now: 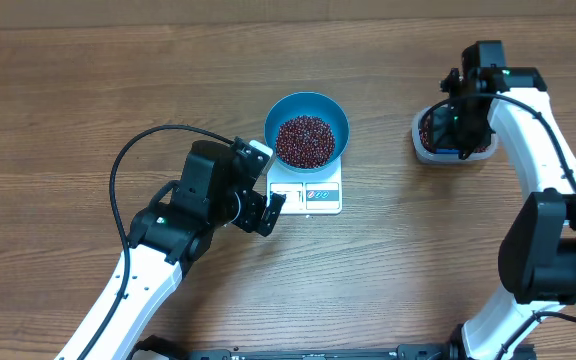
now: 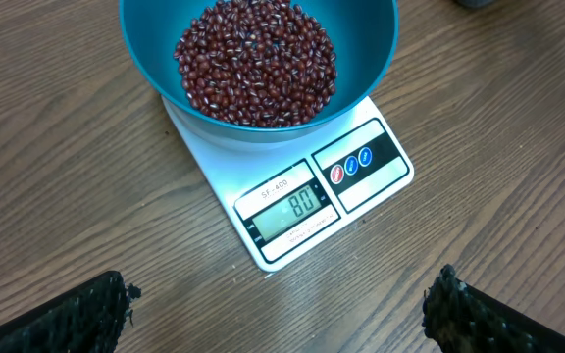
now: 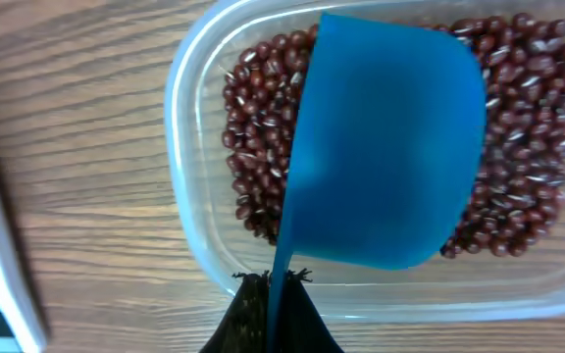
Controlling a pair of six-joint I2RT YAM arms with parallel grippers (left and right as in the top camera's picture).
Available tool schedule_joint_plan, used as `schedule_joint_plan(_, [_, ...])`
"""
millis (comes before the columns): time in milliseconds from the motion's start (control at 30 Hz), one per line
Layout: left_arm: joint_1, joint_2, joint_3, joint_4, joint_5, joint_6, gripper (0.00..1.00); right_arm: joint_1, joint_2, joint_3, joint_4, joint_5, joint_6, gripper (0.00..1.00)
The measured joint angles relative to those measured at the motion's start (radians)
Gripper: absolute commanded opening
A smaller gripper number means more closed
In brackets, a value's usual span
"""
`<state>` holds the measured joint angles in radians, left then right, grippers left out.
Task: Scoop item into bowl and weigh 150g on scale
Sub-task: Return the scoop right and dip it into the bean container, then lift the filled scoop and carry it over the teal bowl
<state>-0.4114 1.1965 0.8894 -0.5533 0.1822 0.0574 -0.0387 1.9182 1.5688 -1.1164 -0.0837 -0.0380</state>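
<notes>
- Beans (image 1: 304,140) cover the bottom of the blue bowl (image 1: 334,118), which sits on the far part of the scale (image 1: 318,196), mid-way across the wooden desk (image 1: 68,100).
- Scale display, seen in the left wrist view, reads 80.
- Left tool (image 2: 278,312) hovers just near-left of the scale, jaws spread wide, grasping nothing.
- Right tool (image 3: 275,299) is clenched on the handle of a blue scoop (image 3: 385,147).
- Scoop sits over a clear tub (image 3: 186,147) at far right, well apart from the scale. More beans lie in the tub; whether the scoop touches them I cannot tell.
</notes>
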Motion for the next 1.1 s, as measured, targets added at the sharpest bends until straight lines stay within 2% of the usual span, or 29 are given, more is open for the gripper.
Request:
schedule_joint_plan(500, [0.0,0.0,0.0,0.0,0.0,0.0,1.0,-0.205,0.006,-0.001,-0.011,-0.368,-0.002,0.04])
schedule_joint_plan(767, [0.0,0.0,0.0,0.0,0.0,0.0,1.0,-0.336,0.006,-0.001,-0.011,-0.477,-0.003,0.04])
schedule_joint_plan(1100, [0.0,0.0,0.0,0.0,0.0,0.0,1.0,-0.389,0.004,-0.001,-0.036,-0.598,-0.016,0.04])
